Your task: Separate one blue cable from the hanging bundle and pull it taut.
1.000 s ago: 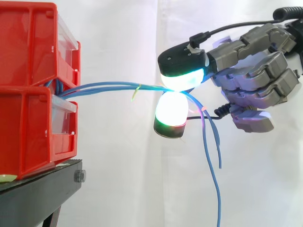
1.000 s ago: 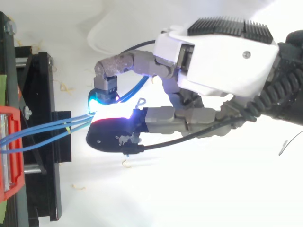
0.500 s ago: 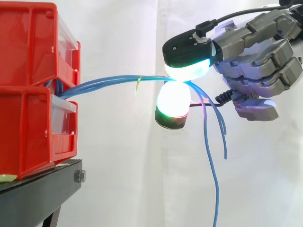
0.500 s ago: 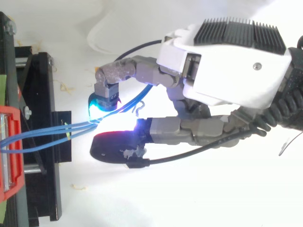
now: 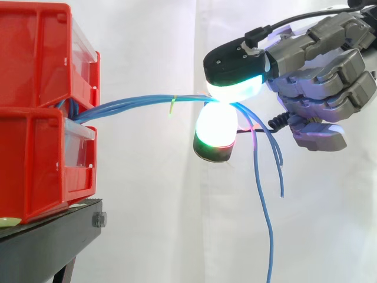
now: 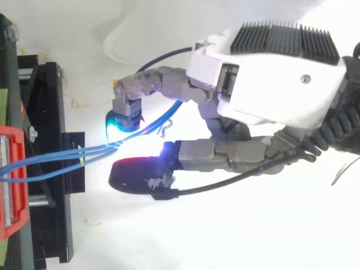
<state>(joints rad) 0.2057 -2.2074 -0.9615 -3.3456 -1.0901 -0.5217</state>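
— Where are the blue cables [image 5: 129,104]?
— They run from the red bins [image 5: 35,112] (almost level) to the robot hand [image 5: 318,88], which pinches them between its glowing pads [image 5: 232,88]; loose ends hang below.

The robot hand [image 5: 321,65] is all chunky grey segmented links, with a big white boxy housing [image 6: 264,84] on the back and a black finned heat sink [image 6: 281,38] on top of that. There's one small round screw [image 6: 307,78] in the white shell. The fingertips [image 5: 231,88] are fat pads in black shells, glowing white with cyan-green and a bit of red.
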